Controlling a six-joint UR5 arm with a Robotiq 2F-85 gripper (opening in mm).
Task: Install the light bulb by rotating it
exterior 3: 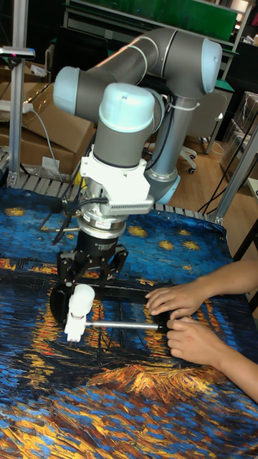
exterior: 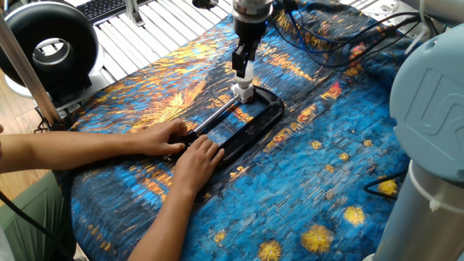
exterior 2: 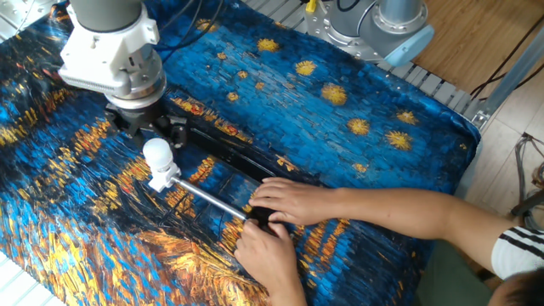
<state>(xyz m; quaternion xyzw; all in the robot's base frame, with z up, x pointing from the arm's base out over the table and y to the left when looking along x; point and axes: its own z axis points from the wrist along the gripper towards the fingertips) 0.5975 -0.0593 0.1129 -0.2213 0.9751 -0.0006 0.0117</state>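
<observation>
On the starry painted cloth (exterior 2: 357, 93), your gripper (exterior 2: 146, 136) hangs spread, empty, directly above the light bulb (exterior 2: 157, 155), whose axis stands upright.

The gripper doesn't touch the light bulb (exterior 2: 157, 154); its fingertips are just above the globe. The bulb's screw neck is too small to make out. Two hands (exterior 2: 285, 202) cover the lower right end of the black C-clamp (exterior: 255, 125). The person's body is cut off at the frame edges.
</observation>
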